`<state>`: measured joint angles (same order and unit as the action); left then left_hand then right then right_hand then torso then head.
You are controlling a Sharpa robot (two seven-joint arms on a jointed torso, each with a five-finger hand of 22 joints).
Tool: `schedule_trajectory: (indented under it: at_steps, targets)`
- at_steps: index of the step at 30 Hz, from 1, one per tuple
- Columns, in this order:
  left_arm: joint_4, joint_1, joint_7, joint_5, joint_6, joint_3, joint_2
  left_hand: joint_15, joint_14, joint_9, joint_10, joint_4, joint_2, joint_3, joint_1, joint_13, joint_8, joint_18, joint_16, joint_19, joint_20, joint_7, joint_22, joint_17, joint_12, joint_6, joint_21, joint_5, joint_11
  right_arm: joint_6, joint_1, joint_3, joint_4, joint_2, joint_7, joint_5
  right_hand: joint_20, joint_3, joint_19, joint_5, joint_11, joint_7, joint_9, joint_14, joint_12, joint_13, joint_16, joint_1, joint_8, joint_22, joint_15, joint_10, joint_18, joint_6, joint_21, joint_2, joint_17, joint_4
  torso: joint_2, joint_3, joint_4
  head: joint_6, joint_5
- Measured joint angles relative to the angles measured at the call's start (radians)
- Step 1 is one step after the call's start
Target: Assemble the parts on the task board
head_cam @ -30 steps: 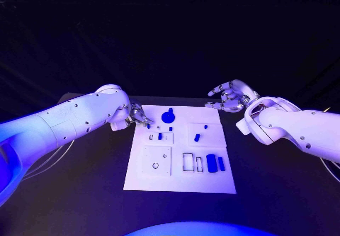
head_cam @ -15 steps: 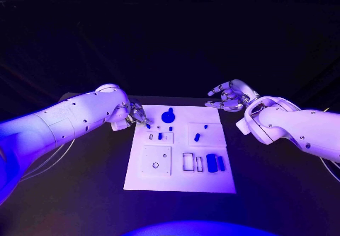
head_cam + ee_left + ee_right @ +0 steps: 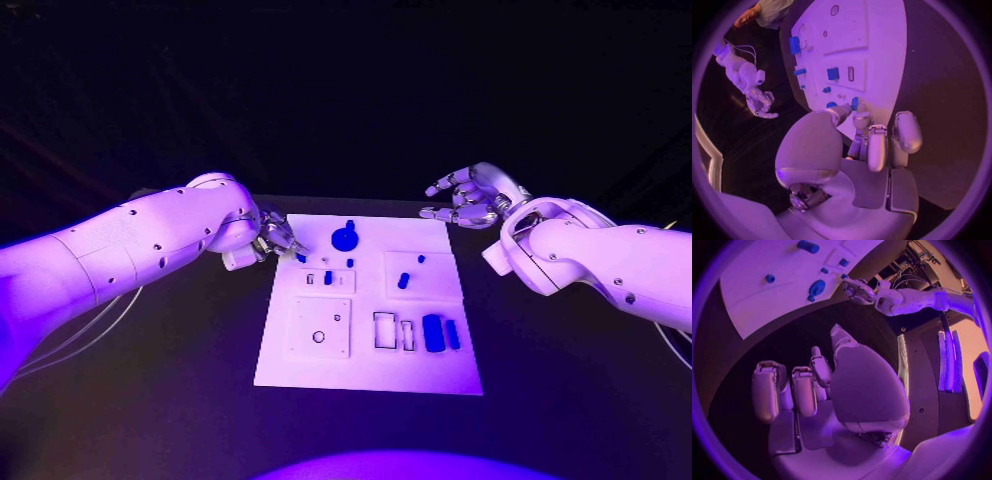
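Left hand (image 3: 280,240) pinches small blue part (image 3: 854,103) at task board (image 3: 368,345) corner; right hand (image 3: 469,197) empty, fingers apart

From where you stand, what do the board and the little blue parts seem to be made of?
The board looks like matte white plastic: flat, even, no glare. The parts, like the round one, look like smooth moulded or printed plastic with uniform colour. Neither is certain by look alone.

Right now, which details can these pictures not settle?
- Left hand: head view, its arm covers the palm; whether the fingertips touch the small blue part is unclear.
- Task board slots: too small to read in the head view.
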<state>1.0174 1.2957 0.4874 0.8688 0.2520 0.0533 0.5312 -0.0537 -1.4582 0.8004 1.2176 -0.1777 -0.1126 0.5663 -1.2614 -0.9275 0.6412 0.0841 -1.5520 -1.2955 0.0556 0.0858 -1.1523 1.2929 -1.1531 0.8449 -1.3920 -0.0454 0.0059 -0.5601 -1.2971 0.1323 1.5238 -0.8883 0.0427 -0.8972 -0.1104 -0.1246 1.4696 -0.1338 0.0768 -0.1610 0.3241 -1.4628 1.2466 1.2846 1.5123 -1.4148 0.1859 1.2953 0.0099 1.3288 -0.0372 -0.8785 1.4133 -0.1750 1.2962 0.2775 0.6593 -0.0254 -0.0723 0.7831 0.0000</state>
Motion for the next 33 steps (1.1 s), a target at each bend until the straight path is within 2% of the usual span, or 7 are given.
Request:
schedule_trajectory:
  at_steps: [11, 13, 17, 20, 22, 24, 33]
  targets:
    - [0.105, 0.001, 0.007, -0.010, -0.022, -0.003, 0.054, 0.000, 0.000, 0.000, 0.002, 0.034, -0.033, 0.034, 0.033, -0.002, 0.000, 0.000, 0.000, -0.004, -0.004, 0.000, -0.021, 0.000, -0.006, 0.001, 0.000, -0.001, 0.001, 0.000, 0.000, 0.000, 0.001, -0.002, 0.000, 0.000, 0.000, 0.000, 0.000, 0.000, 0.000, 0.000, 0.000, 0.000, 0.000, 0.000, 0.000, 0.000, 0.000, 0.000, 0.000, 0.000, 0.000, 0.000, 0.000, 0.000, 0.000, 0.000, -0.001, 0.0006, -0.0012, 0.002, 0.005]
    - [0.120, 0.001, 0.003, -0.003, -0.031, -0.003, 0.060, 0.000, 0.000, 0.000, 0.002, 0.057, -0.050, 0.105, 0.050, -0.003, 0.000, 0.000, 0.000, -0.004, -0.004, 0.000, -0.026, 0.000, -0.013, 0.001, -0.001, -0.001, 0.002, 0.000, 0.000, 0.000, 0.001, -0.003, 0.000, 0.000, 0.000, 0.000, 0.000, 0.000, 0.000, 0.000, 0.000, 0.000, 0.000, 0.000, 0.000, 0.000, 0.000, 0.000, 0.000, 0.000, 0.000, 0.000, 0.000, 0.000, 0.000, 0.000, 0.000, 0.0006, -0.0012, 0.003, 0.006]
    - [0.147, 0.000, -0.006, 0.021, -0.047, -0.003, 0.069, 0.000, 0.000, 0.000, 0.002, 0.058, -0.062, 0.107, 0.062, -0.013, 0.000, 0.000, 0.000, -0.010, -0.009, 0.000, -0.034, 0.000, -0.017, 0.001, -0.001, -0.009, 0.002, 0.000, 0.000, 0.000, 0.001, -0.004, 0.000, 0.000, 0.000, 0.000, 0.000, 0.000, 0.000, 0.000, 0.000, 0.000, 0.000, 0.000, 0.000, 0.000, 0.000, 0.000, 0.000, 0.000, 0.000, 0.000, 0.000, 0.000, 0.000, 0.000, 0.000, 0.0002, -0.0009, 0.003, 0.007]
    - [0.167, 0.000, -0.011, 0.046, -0.056, -0.003, 0.075, -0.004, -0.004, 0.000, 0.002, 0.058, -0.062, 0.107, 0.062, -0.013, 0.000, 0.000, 0.000, -0.009, -0.009, 0.000, -0.037, 0.000, -0.018, 0.001, -0.001, -0.019, 0.002, 0.000, 0.000, 0.000, 0.002, -0.004, 0.000, 0.000, 0.000, 0.000, 0.000, 0.000, 0.000, 0.000, 0.000, 0.000, 0.000, 0.000, 0.000, 0.000, 0.000, 0.000, 0.000, 0.000, 0.000, 0.000, 0.000, 0.000, 0.000, 0.000, 0.001, 0.0001, -0.0008, 0.005, 0.007]
    - [0.179, -0.001, -0.014, 0.065, -0.062, -0.003, 0.078, -0.004, -0.003, 0.000, 0.002, 0.080, -0.072, 0.129, 0.072, -0.019, 0.000, 0.000, 0.000, -0.012, -0.011, 0.000, -0.045, 0.000, -0.021, 0.001, -0.001, -0.020, 0.002, 0.000, 0.000, 0.000, 0.002, -0.005, 0.000, 0.000, 0.000, 0.000, 0.000, 0.000, 0.000, 0.000, 0.000, 0.000, 0.000, 0.000, 0.000, 0.000, 0.000, 0.000, 0.000, 0.000, 0.000, 0.000, 0.000, 0.000, 0.000, 0.000, 0.001, -0.0006, -0.0008, 0.006, 0.007]
    - [0.191, -0.002, -0.016, 0.085, -0.069, -0.002, 0.080, -0.004, -0.003, 0.000, 0.002, 0.080, -0.072, 0.129, 0.072, -0.019, 0.000, 0.000, 0.000, -0.024, -0.003, 0.000, -0.047, 0.000, -0.021, 0.001, -0.002, -0.020, 0.002, 0.000, 0.000, 0.000, 0.002, -0.005, 0.000, 0.000, 0.000, 0.000, 0.000, 0.000, 0.000, 0.000, 0.000, 0.000, 0.000, 0.000, 0.000, 0.000, 0.000, 0.000, 0.000, 0.000, 0.000, 0.000, 0.000, 0.000, 0.000, 0.000, 0.001, -0.0007, -0.0009, 0.007, 0.007]
    - [0.214, -0.014, -0.014, 0.117, -0.078, 0.005, 0.086, -0.004, -0.003, 0.000, 0.002, 0.080, -0.072, 0.129, 0.073, -0.025, 0.000, 0.000, 0.000, -0.032, -0.011, -0.002, -0.055, 0.000, -0.024, 0.003, -0.010, -0.034, 0.002, 0.000, 0.000, 0.000, 0.002, -0.005, 0.000, 0.000, 0.000, 0.000, 0.000, 0.000, 0.000, 0.000, 0.000, 0.000, 0.000, 0.000, 0.000, 0.000, 0.000, 0.000, 0.000, 0.000, 0.000, 0.000, 0.000, 0.000, 0.000, 0.000, 0.001, -0.0009, -0.0006, 0.012, 0.009]
